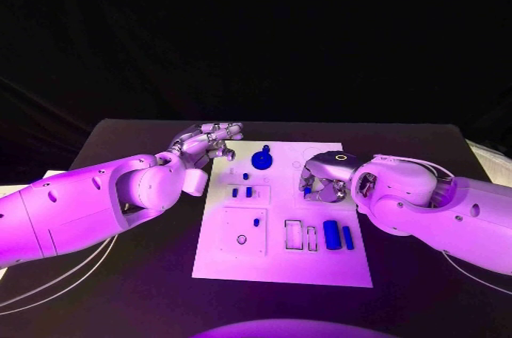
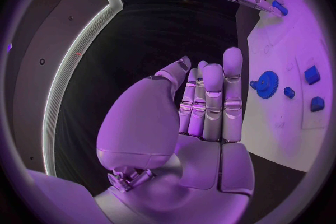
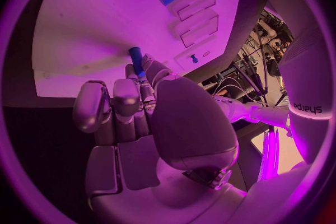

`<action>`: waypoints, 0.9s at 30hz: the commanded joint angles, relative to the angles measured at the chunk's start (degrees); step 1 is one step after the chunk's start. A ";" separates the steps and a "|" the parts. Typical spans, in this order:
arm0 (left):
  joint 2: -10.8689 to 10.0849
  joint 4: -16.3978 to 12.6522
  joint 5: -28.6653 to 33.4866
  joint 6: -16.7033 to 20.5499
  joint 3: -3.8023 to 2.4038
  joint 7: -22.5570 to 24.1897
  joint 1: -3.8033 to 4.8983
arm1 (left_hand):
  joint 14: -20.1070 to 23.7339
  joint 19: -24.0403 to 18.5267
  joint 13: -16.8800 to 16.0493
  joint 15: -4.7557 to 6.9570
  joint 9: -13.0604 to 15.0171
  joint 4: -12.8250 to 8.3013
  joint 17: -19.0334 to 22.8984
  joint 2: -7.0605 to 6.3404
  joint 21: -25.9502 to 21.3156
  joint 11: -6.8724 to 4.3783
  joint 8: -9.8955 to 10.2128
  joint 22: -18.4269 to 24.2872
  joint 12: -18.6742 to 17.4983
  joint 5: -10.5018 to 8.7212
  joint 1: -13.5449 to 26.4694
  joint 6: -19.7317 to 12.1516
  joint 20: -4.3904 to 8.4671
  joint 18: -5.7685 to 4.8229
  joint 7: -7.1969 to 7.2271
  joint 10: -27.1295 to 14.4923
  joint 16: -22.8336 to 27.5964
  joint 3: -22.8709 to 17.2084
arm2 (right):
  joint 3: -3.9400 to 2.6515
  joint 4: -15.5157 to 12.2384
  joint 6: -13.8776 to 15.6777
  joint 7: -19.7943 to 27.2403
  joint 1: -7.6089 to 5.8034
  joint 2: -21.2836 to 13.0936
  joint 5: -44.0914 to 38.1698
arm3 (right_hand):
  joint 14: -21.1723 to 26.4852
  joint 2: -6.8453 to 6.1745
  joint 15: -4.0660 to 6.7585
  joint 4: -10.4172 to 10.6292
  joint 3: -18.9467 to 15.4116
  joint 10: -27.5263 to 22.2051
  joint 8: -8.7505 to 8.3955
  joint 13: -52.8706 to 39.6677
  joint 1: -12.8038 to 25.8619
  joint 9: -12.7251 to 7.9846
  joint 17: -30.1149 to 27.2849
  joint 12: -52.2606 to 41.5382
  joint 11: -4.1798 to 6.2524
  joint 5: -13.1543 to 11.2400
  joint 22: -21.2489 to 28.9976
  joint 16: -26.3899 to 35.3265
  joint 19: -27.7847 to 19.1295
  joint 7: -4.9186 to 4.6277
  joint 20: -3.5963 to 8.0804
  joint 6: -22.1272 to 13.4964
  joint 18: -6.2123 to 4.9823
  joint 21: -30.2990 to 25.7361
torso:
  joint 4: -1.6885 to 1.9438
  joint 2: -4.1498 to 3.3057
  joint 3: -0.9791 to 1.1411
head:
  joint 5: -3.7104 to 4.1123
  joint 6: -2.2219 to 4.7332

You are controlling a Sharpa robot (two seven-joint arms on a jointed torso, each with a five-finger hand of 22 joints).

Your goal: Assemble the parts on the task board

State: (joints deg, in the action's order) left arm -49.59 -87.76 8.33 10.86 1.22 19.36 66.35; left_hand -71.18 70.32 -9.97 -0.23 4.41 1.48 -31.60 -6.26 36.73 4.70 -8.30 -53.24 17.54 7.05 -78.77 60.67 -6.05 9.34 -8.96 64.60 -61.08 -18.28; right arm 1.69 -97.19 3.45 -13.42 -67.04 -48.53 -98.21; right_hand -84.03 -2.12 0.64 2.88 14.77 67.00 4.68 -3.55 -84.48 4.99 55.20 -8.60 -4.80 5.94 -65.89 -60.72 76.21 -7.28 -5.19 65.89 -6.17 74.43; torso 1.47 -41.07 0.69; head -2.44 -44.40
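Observation:
The white task board (image 1: 280,268) lies mid-table. My right hand (image 1: 325,177) hovers over its right side and pinches a small blue peg (image 1: 307,191) between thumb and finger; the right wrist view shows the peg (image 3: 136,60) sticking out past the fingertips (image 3: 150,64), just above the board (image 3: 91,28). My left hand (image 1: 208,142) is at the board's far left corner, fingers slightly bent and close together, holding nothing (image 2: 203,106). A blue gear (image 1: 263,159) (image 2: 266,84) stands on the board's far part, right of the left hand.
Two small blue blocks (image 1: 243,192) sit in a left panel, with a small blue stud (image 1: 246,176) beyond them. Two blue cylinders (image 1: 339,236) lie at the board's right, beside narrow slots (image 1: 300,236). Black table (image 1: 128,279) surrounds the board.

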 commanded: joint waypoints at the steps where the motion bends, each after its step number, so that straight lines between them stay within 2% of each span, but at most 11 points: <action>1: 0.03 -0.07 -0.17 -1.20 -0.04 0.12 0.02 | 0.49 -0.02 -0.09 0.04 -0.05 -0.05 0.05 0.57 -0.20 -0.02 -0.20 0.04 0.34 -0.22 0.14 -0.47 0.01 0.55 0.03 -0.37 -0.38 0.30 | 0.19 0.07 -0.54 -0.23 0.33 0.09 -1.15 | -1.21 0.70 0.51 -0.75 1.55 2.33 0.46 -0.39 -1.70 0.15 0.53 -0.30 1.32 -0.82 -0.73 -0.63 0.62 0.03 0.08 0.76 0.90 0.56 | 0.01 0.01 -0.04 | 0.09 -0.09; 5: 0.00 -0.04 -0.17 -1.22 -0.04 0.05 0.02 | 0.49 -0.02 -0.09 0.04 -0.05 -0.05 0.05 0.57 -0.20 -0.02 -0.20 0.04 0.34 -0.22 0.14 -0.47 0.01 0.55 0.03 -0.37 -0.38 0.30 | 0.19 -0.10 0.97 -0.43 0.36 -0.12 -1.73 | -1.19 0.58 0.67 -1.68 3.56 3.40 0.41 -0.47 -2.16 0.22 0.81 0.05 1.47 -1.66 -1.26 -1.04 0.83 -0.04 0.31 1.11 0.99 0.99 | 0.04 0.05 -0.03 | 0.11 -0.10; 8: -0.01 0.01 -0.18 -1.26 -0.04 -0.07 0.02 | 0.51 -0.04 -0.11 0.04 -0.05 -0.06 0.08 0.64 -0.29 -0.03 -0.23 0.10 0.41 -0.23 0.09 -0.48 0.01 0.56 0.04 -0.42 -0.39 0.31 | 0.19 -0.62 1.92 -0.27 0.36 -0.55 -1.79 | -1.08 -0.04 0.67 -2.19 5.03 4.16 0.26 -0.60 -1.78 0.22 0.80 0.25 1.52 -0.45 -1.35 -1.13 0.73 -0.08 0.43 1.21 1.00 1.09 | 0.03 0.08 -0.04 | 0.09 -0.08; 15: 0.04 0.17 -0.42 -1.40 -0.04 -0.34 0.02 | 0.56 -0.07 -0.13 0.04 -0.05 -0.09 0.20 0.69 -0.41 -0.05 -0.25 0.17 0.47 -0.23 0.02 -0.48 0.01 0.58 0.05 -0.46 -0.34 0.32 | 0.09 -3.39 5.23 0.62 -0.24 -2.32 0.62 | -1.08 -0.60 0.73 -2.61 6.45 4.51 0.11 -0.65 -1.26 0.22 1.12 0.61 1.54 -0.22 -1.79 -1.52 0.85 -0.09 0.48 1.29 1.07 1.41 | -0.05 0.08 -0.03 | 0.20 0.20; 19: 0.19 0.20 -0.46 -1.48 -0.04 -0.38 0.02 | 0.56 -0.07 -0.13 0.04 -0.05 -0.09 0.20 0.69 -0.41 -0.05 -0.25 0.17 0.47 -0.23 0.02 -0.48 0.01 0.58 0.05 -0.46 -0.34 0.32 | -0.27 -4.70 6.73 1.16 -0.66 -3.77 3.82 | -1.11 -0.85 0.74 -2.91 7.34 4.68 0.02 -0.69 -1.08 0.22 1.38 0.82 1.54 -0.17 -2.08 -1.82 0.96 -0.12 0.50 1.33 1.12 1.63 | 0.10 0.08 -0.15 | 0.39 0.46; 22: 0.20 0.19 -0.47 -1.48 -0.04 -0.39 0.02 | 0.62 -0.06 -0.20 0.07 -0.04 -0.19 0.28 0.98 -0.46 -0.06 -0.34 0.20 0.68 -0.23 -0.26 -0.49 0.01 0.59 0.08 -0.59 -0.37 0.26 | -0.48 -5.61 7.17 1.49 -0.82 -4.53 5.97 | -1.12 -0.98 0.75 -3.01 7.61 4.77 0.00 -0.72 -0.97 0.23 1.47 0.86 1.53 -0.15 -2.18 -1.93 0.99 -0.15 0.50 1.37 1.14 1.71 | 0.04 0.08 -0.14 | 0.13 0.46; 24: 0.20 0.19 -0.47 -1.44 -0.04 -0.40 0.02 | 0.63 -0.06 -0.22 0.07 -0.04 -0.23 0.29 1.06 -0.47 -0.07 -0.37 0.20 0.75 -0.23 -0.36 -0.50 0.02 0.59 0.08 -0.64 -0.38 0.24 | -0.56 -6.37 7.02 1.67 -0.88 -4.62 7.14 | -1.11 -1.04 0.74 -3.07 7.73 4.79 -0.01 -0.73 -0.94 0.23 1.42 0.89 1.53 -0.15 -2.14 -1.90 0.96 -0.15 0.50 1.38 1.13 1.69 | -0.06 0.03 -0.04 | -0.05 0.42; 27: 0.23 0.19 -0.47 -1.50 -0.04 -0.35 0.02 | 0.64 -0.05 -0.23 0.07 -0.04 -0.24 0.31 1.08 -0.47 -0.08 -0.38 0.20 0.77 -0.23 -0.39 -0.51 0.02 0.59 0.07 -0.66 -0.38 0.24 | -0.62 -7.78 6.69 1.99 -0.88 -4.09 8.33 | -1.09 -1.10 0.74 -3.17 7.92 4.82 -0.03 -0.75 -0.91 0.23 1.37 0.94 1.52 -0.14 -2.12 -1.87 0.93 -0.17 0.50 1.38 1.12 1.68 | 0.00 0.03 -0.02 | -0.18 0.49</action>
State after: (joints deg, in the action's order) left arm -49.48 -87.50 8.19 10.57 1.22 18.86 66.34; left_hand -71.03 70.32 -10.14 -0.08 4.41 1.48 -31.36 -5.79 36.49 4.49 -8.30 -53.12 18.19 7.05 -79.23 60.66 -6.05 9.34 -8.95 64.38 -61.08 -18.28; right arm 1.10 -104.34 9.25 -12.66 -67.90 -52.92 -93.03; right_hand -84.03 -2.69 1.04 2.20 19.87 68.36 4.85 -4.23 -85.28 5.27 56.60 -7.72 -6.21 5.61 -68.01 -62.25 76.65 -7.44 -4.73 66.86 -6.17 75.79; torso 1.47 -41.00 0.62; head -2.43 -43.95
